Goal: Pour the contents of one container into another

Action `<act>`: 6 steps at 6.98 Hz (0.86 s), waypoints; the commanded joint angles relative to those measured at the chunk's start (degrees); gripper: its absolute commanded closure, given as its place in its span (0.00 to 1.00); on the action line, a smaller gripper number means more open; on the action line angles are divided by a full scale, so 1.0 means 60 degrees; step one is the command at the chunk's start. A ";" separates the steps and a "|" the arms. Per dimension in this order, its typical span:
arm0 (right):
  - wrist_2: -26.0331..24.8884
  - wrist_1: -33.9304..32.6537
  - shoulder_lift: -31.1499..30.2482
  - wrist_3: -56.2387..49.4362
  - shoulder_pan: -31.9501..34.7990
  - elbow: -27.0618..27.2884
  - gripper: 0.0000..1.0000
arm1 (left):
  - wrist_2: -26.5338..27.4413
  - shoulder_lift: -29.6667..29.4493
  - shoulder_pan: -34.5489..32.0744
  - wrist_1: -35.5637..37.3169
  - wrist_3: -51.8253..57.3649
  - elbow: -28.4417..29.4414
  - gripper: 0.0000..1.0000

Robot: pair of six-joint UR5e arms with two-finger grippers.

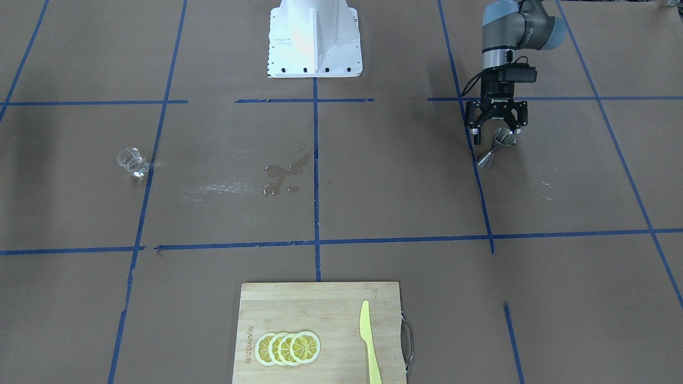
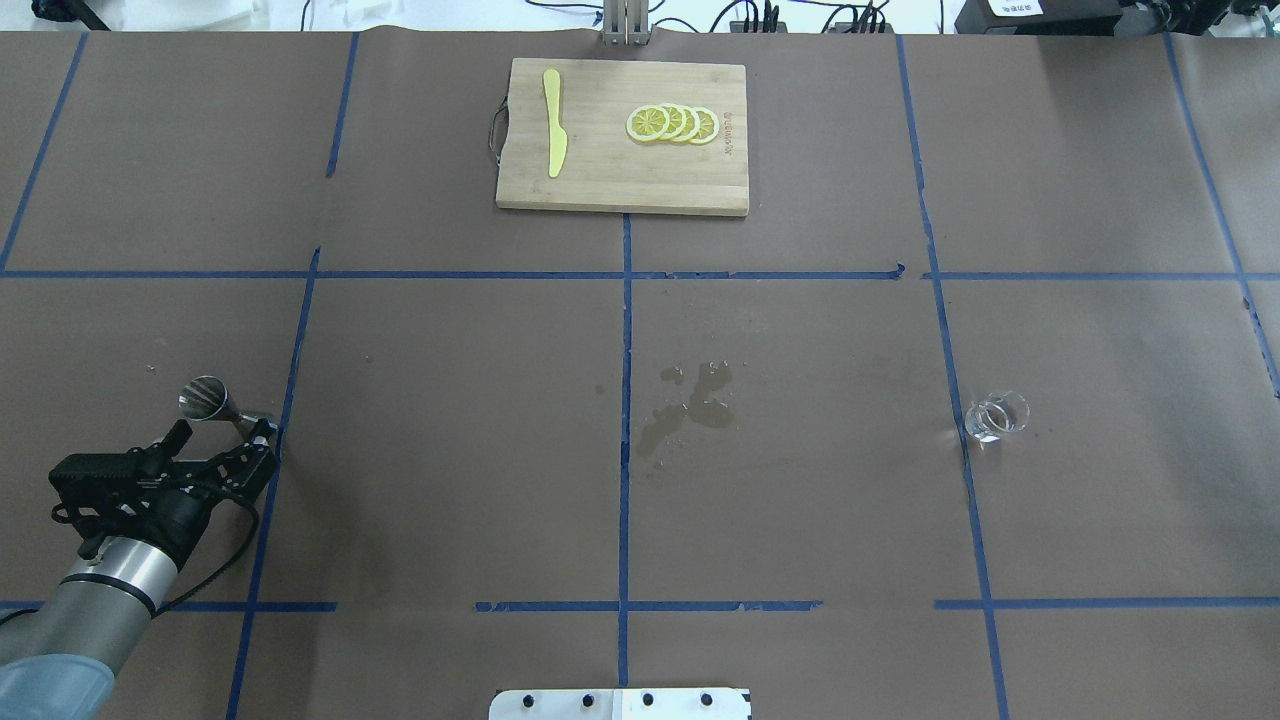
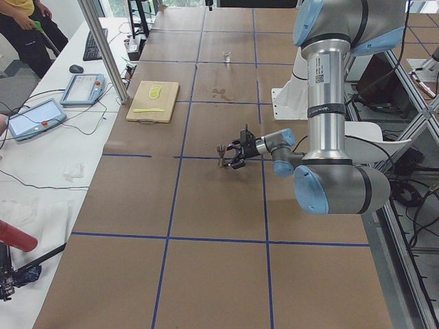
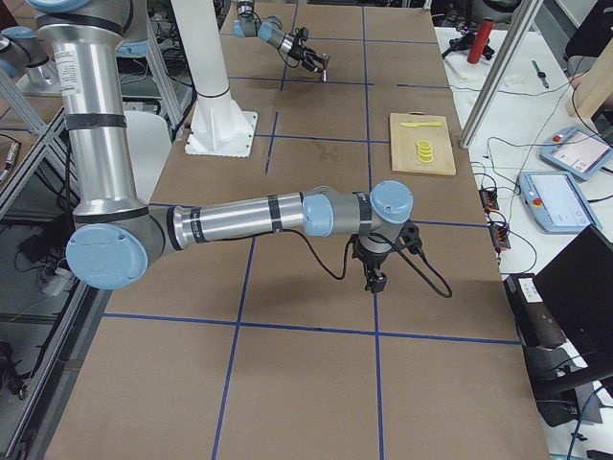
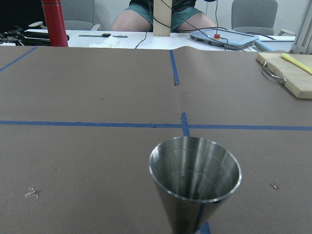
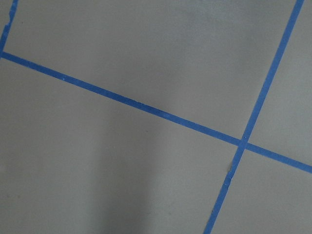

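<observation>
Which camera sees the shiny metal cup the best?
The left wrist view: the steel jigger sits large in the lower frame, its open mouth clear. The front-facing and overhead views show it small but whole; both side views show a speck; the right wrist view shows none of it.

Jigger [image 1: 503,138], at left claw [image 1: 496,135]: polished metal, mirror-bright; left claw: matt black; glass [image 1: 133,162], far from it: clear, glossy; board [image 1: 320,309], well apart: pale smooth wood; table [image 1: 400,186]: matt brown paper.
</observation>
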 commanded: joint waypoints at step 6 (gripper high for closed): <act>-0.0001 0.0000 0.0027 0.0015 0.0000 -0.0006 0.00 | 0.0608 -0.0349 0.0007 -0.0049 0.0275 0.0369 0.15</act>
